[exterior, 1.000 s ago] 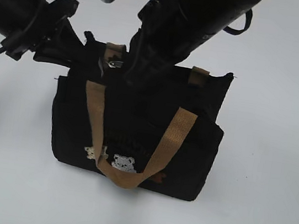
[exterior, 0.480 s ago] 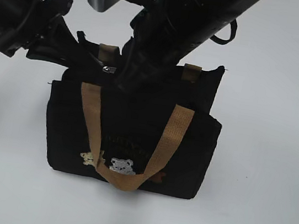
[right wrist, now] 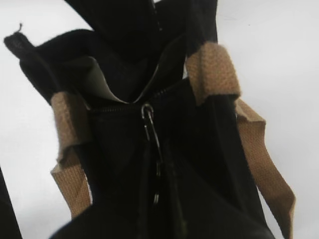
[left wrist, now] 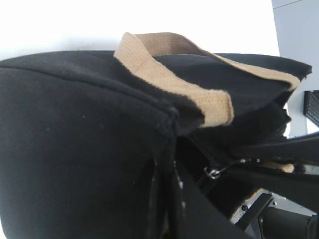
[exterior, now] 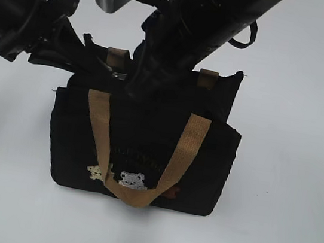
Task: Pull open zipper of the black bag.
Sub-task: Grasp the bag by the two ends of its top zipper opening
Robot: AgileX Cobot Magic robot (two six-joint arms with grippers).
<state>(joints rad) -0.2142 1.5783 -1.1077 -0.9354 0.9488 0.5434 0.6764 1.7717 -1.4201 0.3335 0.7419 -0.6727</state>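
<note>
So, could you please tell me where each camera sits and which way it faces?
Exterior: above the front, looking down at the black bag; both black arms show.
Left wrist: beside the bag's end, facing along its top; the left gripper pinches the fabric.
Right wrist: above the bag, looking down the zipper; the right gripper holds its pull.
Shared: tan handles in all views.

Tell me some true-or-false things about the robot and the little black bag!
1. The black bag stands upright on a white table. True.
2. The bag's handles are red. False: they are tan.
3. Small bears decorate the bag's front. True.
4. The zipper has a silver metal pull. True.
5. The bag lies flat on its side. False: it stands on its base.
</note>
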